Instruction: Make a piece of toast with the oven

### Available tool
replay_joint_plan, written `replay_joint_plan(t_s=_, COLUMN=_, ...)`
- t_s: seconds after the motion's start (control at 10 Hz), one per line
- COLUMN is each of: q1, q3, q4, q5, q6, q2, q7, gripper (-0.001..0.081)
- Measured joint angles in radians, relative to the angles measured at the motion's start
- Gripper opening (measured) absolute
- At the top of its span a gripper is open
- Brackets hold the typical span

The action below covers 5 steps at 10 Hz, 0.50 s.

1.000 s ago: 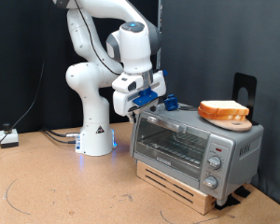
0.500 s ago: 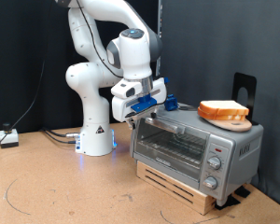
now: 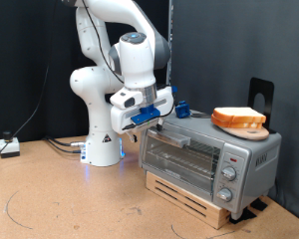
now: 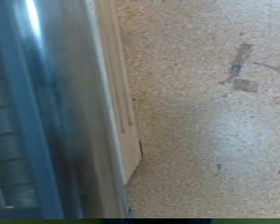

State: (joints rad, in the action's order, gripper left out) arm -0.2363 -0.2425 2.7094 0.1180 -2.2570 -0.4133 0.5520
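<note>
Near edge first: bare speckled tan bench (image 3: pixel 60 199), faint curved marks at about 7 o'clock in the exterior view. The oven (image 3: pixel 211 157) sits at roughly 4 o'clock from frame centre on a low wooden slatted base (image 3: pixel 189 196), silver-grey box, knobs (image 3: pixel 229 172) stacked on its right panel, wire rack visible through the glass. Door top edge looks tipped slightly outward at the upper left (small gap, hard to be sure). On the oven roof, at its 2 o'clock end, two stacked pieces of toast (image 3: pixel 239 117) lie on a tan wooden disc (image 3: pixel 249 128), pale face up, orange-brown crust. Two slices show, so the top one is taken as the task's slice. The pincer (image 3: pixel 149 120) is at the oven's upper left front corner, right by the door's top edge and handle; blue parts on the hand. The fingers are open. Wrist view: blurred grey door frame and glass (image 4: pixel 47 112) close up, plus pale wood edge and speckled bench (image 4: pixel 215 140) with dark scuffs; no fingertips distinguishable. Farther back, white arm base (image 3: pixel 102 139) at 9 o'clock of the oven, cables (image 3: pixel 60 145) trailing to a small box (image 3: pixel 7 146) at far left. Black bracket (image 3: pixel 260 96) behind the toast, dark backdrop.
</note>
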Motion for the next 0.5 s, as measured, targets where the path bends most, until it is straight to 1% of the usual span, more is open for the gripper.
replay_joint_plan(t_s=0.5, q1=0.044, q3=-0.022, q4=-0.033, q5=-0.032, q6=-0.023, q2=0.066, q7=-0.015, gripper=0.0809)
